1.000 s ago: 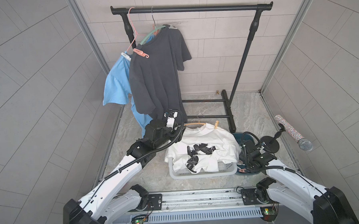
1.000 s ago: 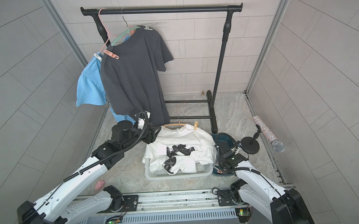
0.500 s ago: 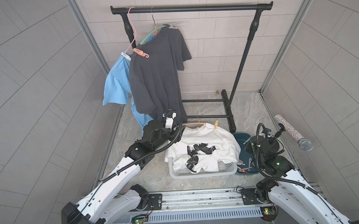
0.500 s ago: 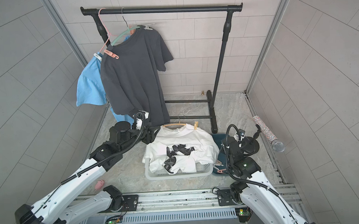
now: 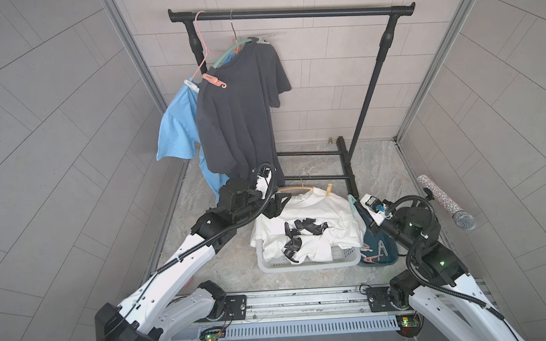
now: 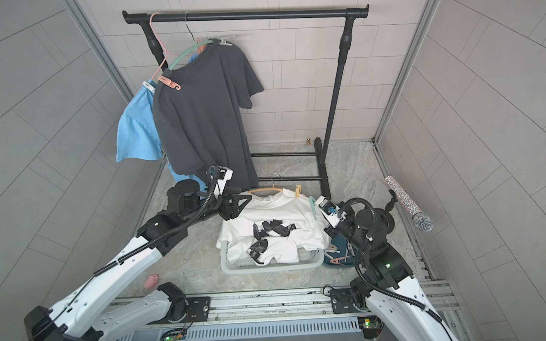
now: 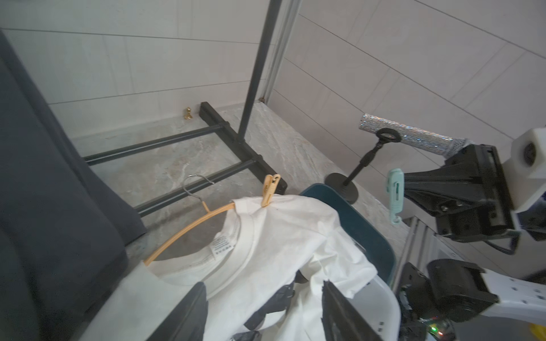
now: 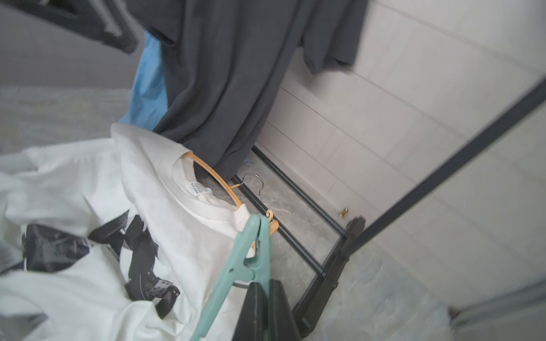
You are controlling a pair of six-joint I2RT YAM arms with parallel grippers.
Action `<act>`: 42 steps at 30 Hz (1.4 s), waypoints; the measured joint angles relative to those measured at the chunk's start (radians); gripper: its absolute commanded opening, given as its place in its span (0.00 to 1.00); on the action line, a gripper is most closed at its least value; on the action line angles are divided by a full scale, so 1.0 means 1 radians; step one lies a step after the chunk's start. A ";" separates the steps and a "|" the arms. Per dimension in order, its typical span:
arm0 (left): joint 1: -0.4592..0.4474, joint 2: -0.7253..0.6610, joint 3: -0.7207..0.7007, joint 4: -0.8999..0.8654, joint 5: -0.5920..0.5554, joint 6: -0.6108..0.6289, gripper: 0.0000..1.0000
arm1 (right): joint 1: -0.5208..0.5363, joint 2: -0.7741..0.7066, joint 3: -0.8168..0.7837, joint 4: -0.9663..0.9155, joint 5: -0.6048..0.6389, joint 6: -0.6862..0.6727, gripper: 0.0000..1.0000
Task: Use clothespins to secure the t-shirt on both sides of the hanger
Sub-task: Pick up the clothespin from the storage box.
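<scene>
Mint clothespin, pinched in the right gripper, should be going slowly onto the t-shirt shoulder with no pin, by the wide-open left gripper.

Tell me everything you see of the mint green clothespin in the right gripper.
The mint green clothespin is smooth plastic, two long arms joined at a mid hinge, with a hook at one end. The right gripper is shut on it near the hinge. It hangs by the shoulder of the white t-shirt, close to the yellow clothespin; contact with cloth is unclear.

Grey tiled walls; marbled stone floor
</scene>
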 measured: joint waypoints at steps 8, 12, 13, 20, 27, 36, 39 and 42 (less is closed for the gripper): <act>-0.275 0.108 0.155 -0.187 -0.030 0.150 0.66 | 0.094 0.121 0.134 -0.005 -0.073 -0.476 0.00; -0.331 0.146 0.200 -0.234 -0.069 0.184 0.66 | 0.172 0.171 0.188 -0.021 -0.047 -0.654 0.00; -0.333 0.151 0.205 -0.237 -0.078 0.183 0.66 | 0.191 0.183 0.201 -0.027 -0.036 -0.692 0.00; -0.336 0.159 0.219 -0.237 -0.100 0.145 0.64 | 0.289 0.229 0.227 -0.055 0.016 -0.857 0.00; -0.340 0.163 0.243 -0.227 -0.102 0.117 0.56 | 0.363 0.267 0.253 -0.064 0.052 -0.932 0.00; -0.340 0.211 0.251 -0.244 -0.101 0.104 0.29 | 0.421 0.290 0.255 -0.063 0.069 -0.967 0.00; -0.346 0.214 0.258 -0.252 -0.098 0.104 0.14 | 0.425 0.293 0.255 -0.062 0.074 -0.971 0.01; -0.346 0.214 0.264 -0.255 -0.100 0.103 0.01 | 0.426 0.290 0.254 -0.055 0.082 -0.967 0.27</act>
